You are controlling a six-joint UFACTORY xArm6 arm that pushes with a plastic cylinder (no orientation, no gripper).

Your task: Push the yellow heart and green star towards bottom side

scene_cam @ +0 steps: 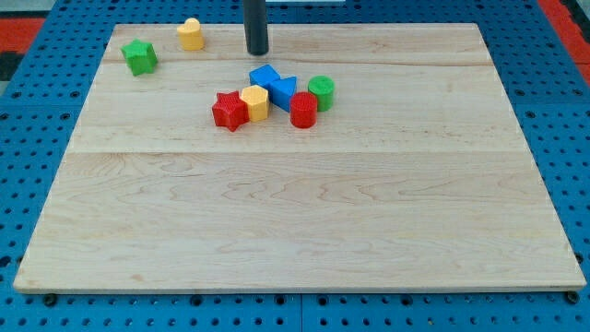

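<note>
The yellow heart [191,34] sits near the view's top left of the wooden board [295,212]. The green star [140,57] lies just left of it and a little lower, close to the board's left edge. My tip [257,52] is at the view's top centre, to the right of the yellow heart with a gap between them, and just above the cluster of blocks. It touches no block.
A cluster sits below my tip: a blue cube [264,77], a blue triangle [283,90], a green cylinder [322,92], a red cylinder [303,110], a yellow block [255,102] and a red star [230,112]. A blue pegboard [37,138] surrounds the board.
</note>
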